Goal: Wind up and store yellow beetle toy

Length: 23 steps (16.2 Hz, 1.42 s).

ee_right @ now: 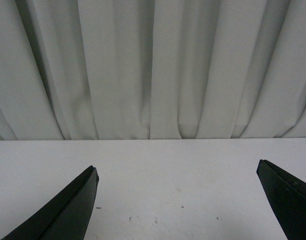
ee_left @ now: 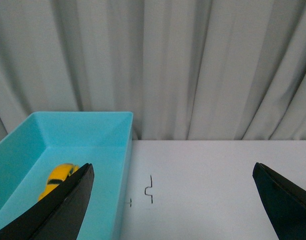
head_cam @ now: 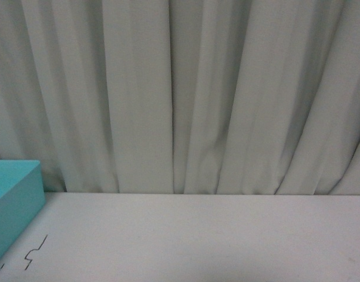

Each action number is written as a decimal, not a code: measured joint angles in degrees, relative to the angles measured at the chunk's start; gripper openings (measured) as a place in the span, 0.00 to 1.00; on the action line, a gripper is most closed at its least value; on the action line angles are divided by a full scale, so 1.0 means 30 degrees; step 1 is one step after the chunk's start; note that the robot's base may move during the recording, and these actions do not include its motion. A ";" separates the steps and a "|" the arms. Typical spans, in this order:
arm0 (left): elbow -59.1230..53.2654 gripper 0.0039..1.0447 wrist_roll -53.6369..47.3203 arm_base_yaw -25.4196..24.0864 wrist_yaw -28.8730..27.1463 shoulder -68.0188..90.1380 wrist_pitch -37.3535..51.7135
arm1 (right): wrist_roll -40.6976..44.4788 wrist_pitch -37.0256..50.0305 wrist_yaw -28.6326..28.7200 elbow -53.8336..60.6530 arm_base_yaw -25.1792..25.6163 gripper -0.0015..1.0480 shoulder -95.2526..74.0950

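Note:
The yellow beetle toy (ee_left: pixel 57 177) lies inside the turquoise bin (ee_left: pixel 124 150) in the left wrist view, partly hidden behind one black finger (ee_left: pixel 68 205). My left gripper (ee_left: pixel 172 172) is open over the white table just beside the bin, nothing between its fingers. My right gripper (ee_right: pixel 176 172) is open too, above bare white tabletop, holding nothing. In the front view neither gripper shows, and only a corner of the bin (head_cam: pixel 15 197) is seen at the left; the toy is out of sight there.
A white table (head_cam: pixel 197 235) runs back to a grey pleated curtain (head_cam: pixel 180 88). A small black squiggle mark (ee_left: pixel 150 190) is drawn on the table next to the bin. A few dark specks dot the table (ee_right: pixel 157 200) under the right gripper.

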<state>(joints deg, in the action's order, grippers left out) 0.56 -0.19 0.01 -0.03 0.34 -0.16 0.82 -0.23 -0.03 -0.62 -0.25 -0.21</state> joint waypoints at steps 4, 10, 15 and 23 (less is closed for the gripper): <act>0.0000 0.94 0.0007 0.0000 0.0000 0.0000 -0.0036 | 0.0000 -0.0015 0.0007 0.0000 0.0000 0.94 0.0000; 0.0000 0.94 0.0007 0.0000 -0.0007 0.0000 0.0138 | 0.0000 0.0160 0.0007 0.0000 0.0000 0.94 0.0022; 0.0000 0.94 0.0000 0.0000 0.0000 0.0000 0.0007 | 0.0000 -0.0007 0.0000 0.0000 0.0000 0.94 0.0015; 0.0000 0.94 0.0000 0.0000 0.0000 0.0000 0.0000 | 0.0000 0.0000 0.0000 0.0000 0.0000 0.94 0.0022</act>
<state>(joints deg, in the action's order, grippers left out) 0.56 -0.19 0.01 -0.03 0.34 -0.16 0.82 -0.23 -0.03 -0.62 -0.25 -0.14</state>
